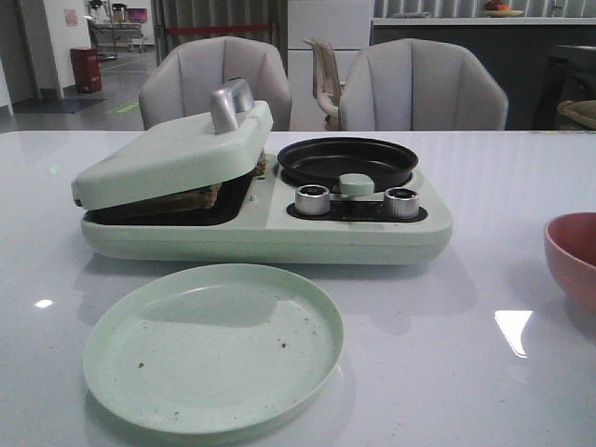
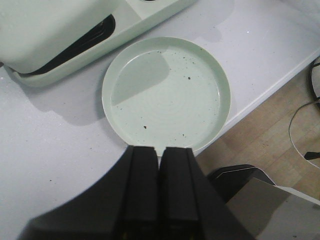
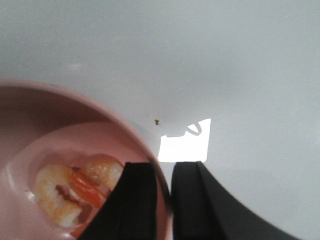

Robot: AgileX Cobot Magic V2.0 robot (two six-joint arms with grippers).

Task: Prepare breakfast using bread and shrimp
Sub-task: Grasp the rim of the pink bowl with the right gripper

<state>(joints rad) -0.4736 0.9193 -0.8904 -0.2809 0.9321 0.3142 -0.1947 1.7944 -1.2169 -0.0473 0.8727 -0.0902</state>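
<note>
From the front, a pale green breakfast maker (image 1: 270,219) sat toward the middle of the white worktop (image 1: 484,372). Its hinged lid (image 1: 172,154) with the silver handle was tilted nearly shut over toasted brown bread (image 1: 200,196), whose edge showed in the gap. On the machine's right half lay a round black pan (image 1: 347,160), with two silver knobs (image 1: 314,199) in front of it. A round pale green plate (image 1: 212,346), speckled with crumbs, lay close to the near edge. A pink bowl (image 1: 571,258) stood at the right edge.

The left wrist view showed the left gripper (image 2: 159,165) with its black fingers pressed together, holding nothing, above the plate's (image 2: 166,92) near rim.

In the right wrist view, the right gripper (image 3: 162,185) sat slightly parted astride the pink bowl's rim (image 3: 135,132). The orange-pink and whitish shrimp (image 3: 75,192) lay inside the bowl, just beside one finger.
</note>
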